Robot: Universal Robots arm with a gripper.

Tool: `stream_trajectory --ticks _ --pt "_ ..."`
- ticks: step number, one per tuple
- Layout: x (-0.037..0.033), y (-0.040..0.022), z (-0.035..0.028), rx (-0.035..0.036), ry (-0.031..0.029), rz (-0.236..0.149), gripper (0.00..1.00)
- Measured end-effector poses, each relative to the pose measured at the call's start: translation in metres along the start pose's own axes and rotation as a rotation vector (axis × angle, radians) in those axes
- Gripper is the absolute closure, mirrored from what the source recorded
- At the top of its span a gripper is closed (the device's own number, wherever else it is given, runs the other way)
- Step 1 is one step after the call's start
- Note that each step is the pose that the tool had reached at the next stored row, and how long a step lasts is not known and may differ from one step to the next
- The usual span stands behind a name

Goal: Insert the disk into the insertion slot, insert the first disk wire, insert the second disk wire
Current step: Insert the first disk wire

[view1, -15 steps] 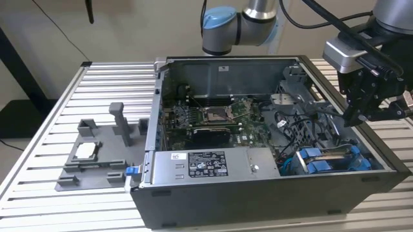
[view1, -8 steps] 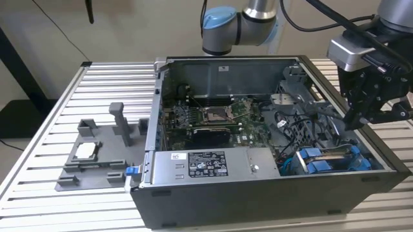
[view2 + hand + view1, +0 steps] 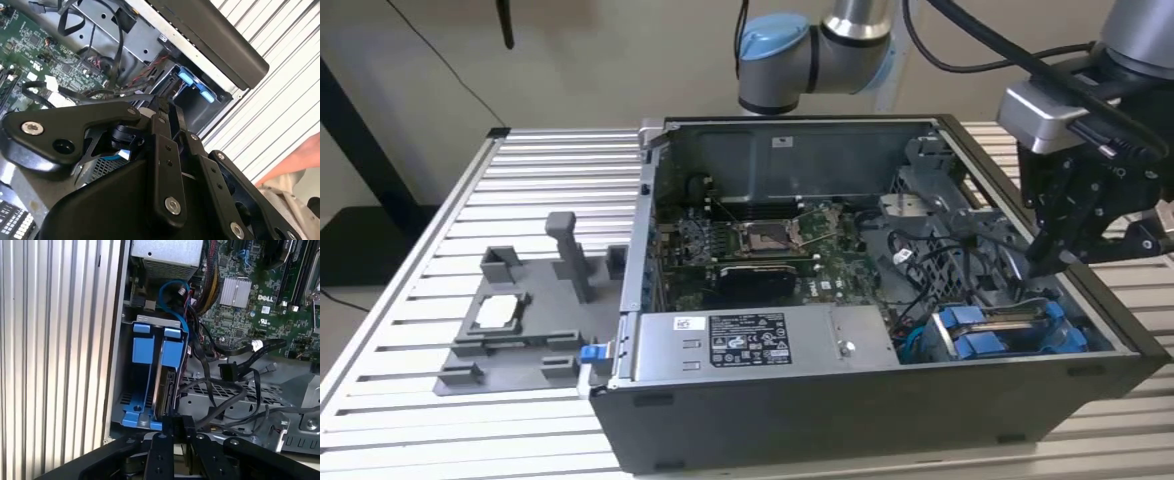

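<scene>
The disk (image 3: 1003, 328) sits in the insertion slot (image 3: 1107, 335) at the case corner on the exterior view's right, its blue carrier (image 3: 150, 347) framing it. In the first wrist view the disk (image 3: 165, 390) stands edge-on inside the grey bay (image 3: 126, 370). My gripper (image 3: 178, 434) is shut on a black wire connector (image 3: 179, 424) right at the disk's exposed end, and dark cables (image 3: 225, 400) trail away from it. In the exterior view my gripper (image 3: 1041, 262) hangs just above the bay. The carrier's blue tabs (image 3: 192, 82) show past the fingers (image 3: 161, 115) in the second wrist view.
A grey power supply (image 3: 747, 340) and the green motherboard (image 3: 761, 240) fill the open case. Loose black cables (image 3: 947, 270) lie beside the bay. A grey fixture with posts (image 3: 520, 310) stands on the slatted table (image 3: 400, 330). A person's hand (image 3: 300, 160) is near the case.
</scene>
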State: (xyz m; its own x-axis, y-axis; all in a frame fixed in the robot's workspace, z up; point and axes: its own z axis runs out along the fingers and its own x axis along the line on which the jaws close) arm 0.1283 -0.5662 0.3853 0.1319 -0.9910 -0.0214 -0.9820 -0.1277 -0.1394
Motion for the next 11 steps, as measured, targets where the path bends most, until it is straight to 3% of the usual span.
stream_trajectory --ticks 11 --pt "0.0002 0.0015 0.0113 -0.0051 0.0168 0.139 0.81"
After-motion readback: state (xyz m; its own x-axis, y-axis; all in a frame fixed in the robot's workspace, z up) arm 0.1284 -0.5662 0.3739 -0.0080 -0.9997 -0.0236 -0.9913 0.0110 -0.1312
